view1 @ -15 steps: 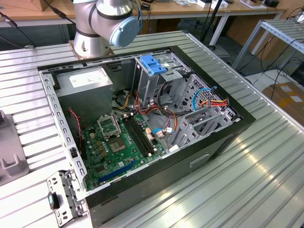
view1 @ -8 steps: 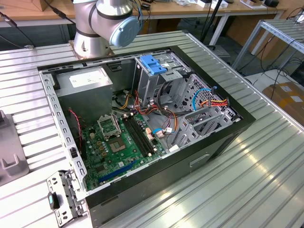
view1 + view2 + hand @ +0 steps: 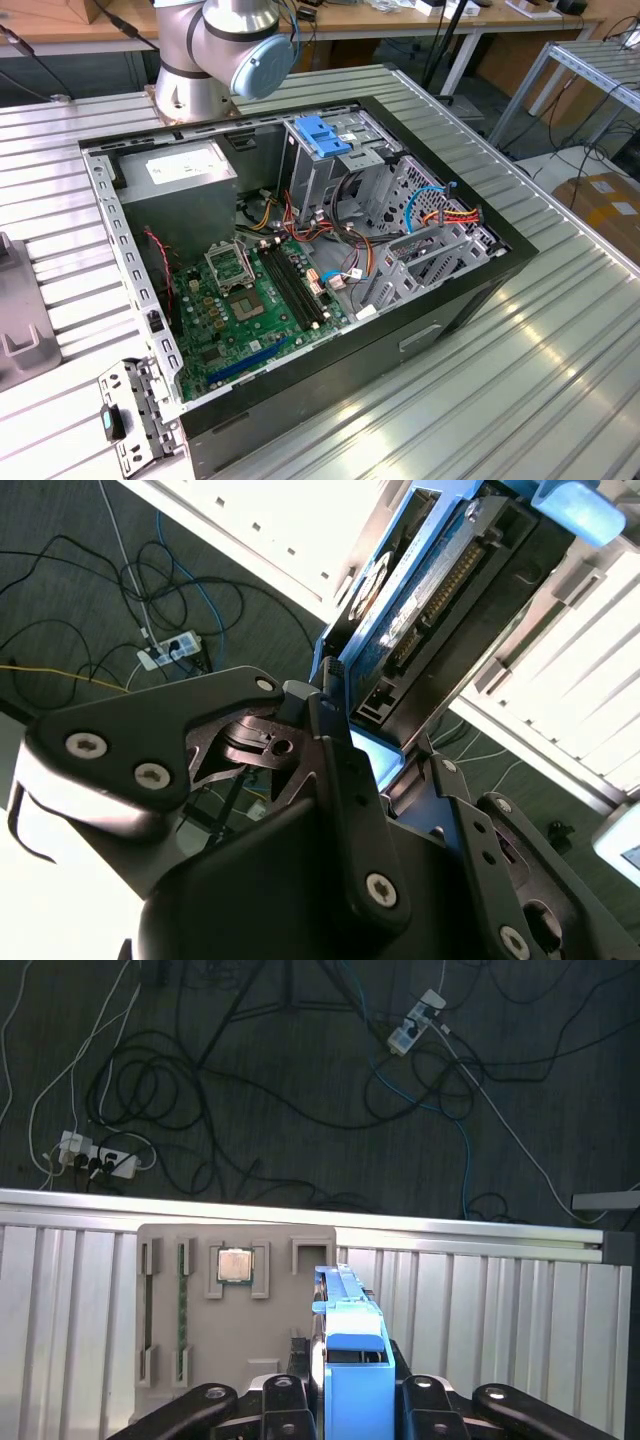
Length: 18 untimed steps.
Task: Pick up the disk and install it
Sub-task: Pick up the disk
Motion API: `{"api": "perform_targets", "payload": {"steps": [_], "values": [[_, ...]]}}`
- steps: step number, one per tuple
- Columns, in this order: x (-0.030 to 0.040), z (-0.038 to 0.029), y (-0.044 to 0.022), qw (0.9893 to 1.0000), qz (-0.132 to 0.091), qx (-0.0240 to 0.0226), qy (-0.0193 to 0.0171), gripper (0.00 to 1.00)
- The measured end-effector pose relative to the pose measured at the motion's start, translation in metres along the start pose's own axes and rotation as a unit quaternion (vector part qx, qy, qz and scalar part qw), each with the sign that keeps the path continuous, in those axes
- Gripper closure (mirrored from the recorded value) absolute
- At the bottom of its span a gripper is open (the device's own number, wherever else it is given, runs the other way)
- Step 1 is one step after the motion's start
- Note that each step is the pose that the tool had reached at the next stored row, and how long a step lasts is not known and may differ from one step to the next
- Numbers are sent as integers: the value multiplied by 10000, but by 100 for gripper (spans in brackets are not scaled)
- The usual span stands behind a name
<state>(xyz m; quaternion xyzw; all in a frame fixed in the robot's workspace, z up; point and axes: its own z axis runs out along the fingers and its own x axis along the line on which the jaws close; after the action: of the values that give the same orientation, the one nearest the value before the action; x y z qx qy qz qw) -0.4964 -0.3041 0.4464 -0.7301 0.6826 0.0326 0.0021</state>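
Second wrist view: your gripper (image 3: 378, 742) is clamped on the disk (image 3: 432, 588), one finger on either side. The connector edge faces the camera, with the light-blue carrier along the rim.

First wrist view: the disk stands edge-on between the fingers (image 3: 283, 1392). It is held over the slatted table (image 3: 500, 1310), near a grey tray (image 3: 270, 1325). One pocket of the tray holds a chip (image 3: 233, 1263). Beyond the table edge, cables (image 3: 150, 1080) lie on the floor.

Exterior view: the arm (image 3: 215, 40) rises behind an open case (image 3: 450, 310). The case holds a motherboard (image 3: 250, 310), a power supply (image 3: 180, 175) and a drive cage (image 3: 330, 170) with a blue latch (image 3: 325, 135) on top.
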Motion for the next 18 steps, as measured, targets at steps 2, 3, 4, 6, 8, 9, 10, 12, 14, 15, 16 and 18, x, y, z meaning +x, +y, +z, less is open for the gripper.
{"api": "perform_targets", "payload": {"steps": [2, 3, 4, 6, 8, 9, 10, 12, 14, 15, 16, 18], "values": [[0, -9, 0, 10000, 0, 0, -1, 63], [0, -10, 0, 10000, 0, 0, -2, 63], [-1, -12, 1, 10000, 0, 0, -2, 63], [-1, -16, 1, 10000, 0, 0, -2, 63], [-1, -20, 1, 10000, 0, 0, -2, 63], [-1, -21, 1, 10000, 0, 0, -3, 63], [-1, -23, 1, 10000, 0, 0, -2, 63], [-1, -27, 1, 10000, 0, 0, -3, 63], [-2, -32, 1, 10000, 0, 0, -3, 63], [-2, -34, 2, 10000, 0, 0, -3, 63], [-2, -36, 2, 10000, 0, 0, -3, 63], [-2, -41, 2, 10000, 0, -1, -3, 63]]}}
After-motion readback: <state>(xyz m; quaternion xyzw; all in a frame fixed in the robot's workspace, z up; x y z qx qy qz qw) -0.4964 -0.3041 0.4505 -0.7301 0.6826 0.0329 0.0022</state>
